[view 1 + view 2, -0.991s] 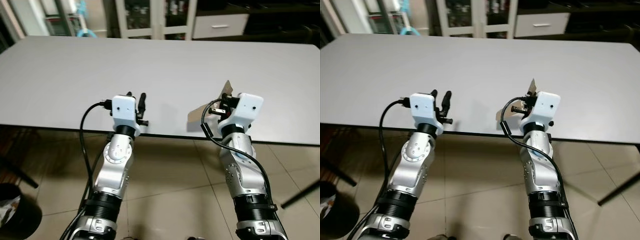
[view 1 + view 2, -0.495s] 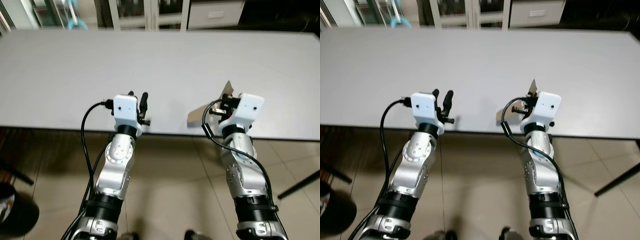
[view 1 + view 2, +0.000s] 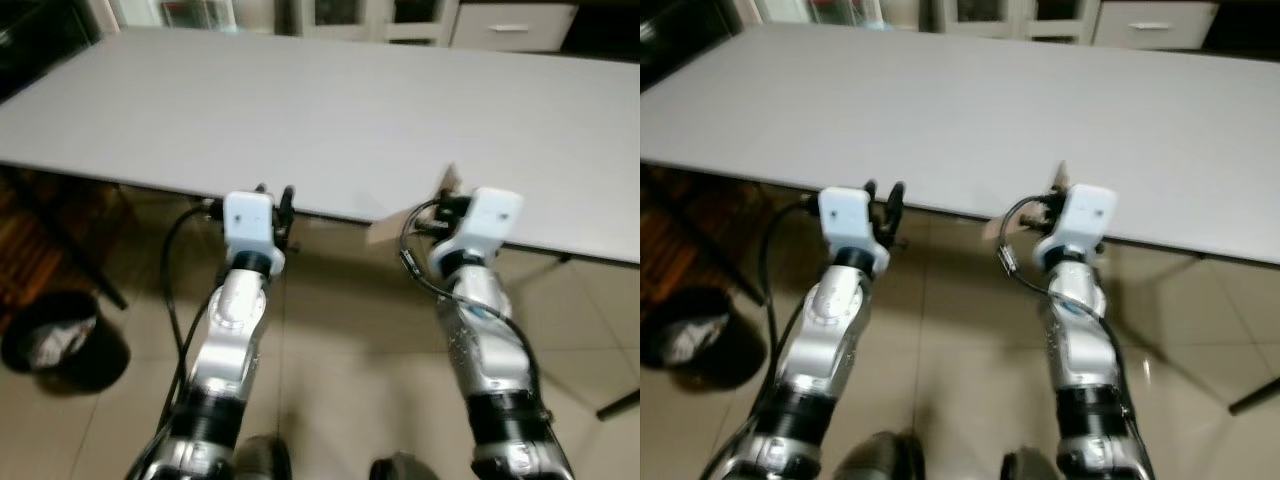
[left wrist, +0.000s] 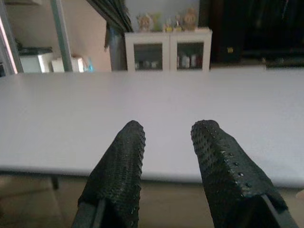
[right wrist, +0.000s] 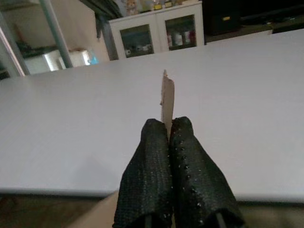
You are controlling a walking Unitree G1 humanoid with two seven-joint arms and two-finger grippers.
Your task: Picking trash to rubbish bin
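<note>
Cardboard scrap (image 5: 167, 96), thin and brown, stands edge-up, pinched between the closed black fingers of the right hand (image 5: 170, 130) at the near edge of the grey bench (image 3: 330, 110). Left hand (image 4: 166, 137) hovers at the same edge, fingers parted and holding nothing. Black rubbish bin (image 3: 62, 338) sits on the floor to the robot's left.

The trash is a thin flat scrap of brownish cardboard (image 5: 167, 97), pinched edge-on between the closed fingers of the right tool (image 5: 170, 130), standing upright just past the near edge of the bench (image 3: 330, 110). The rubbish bin (image 3: 62, 338) (round, black, something pale crumpled inside) sits on the floor below the bench's near-left side.
</note>
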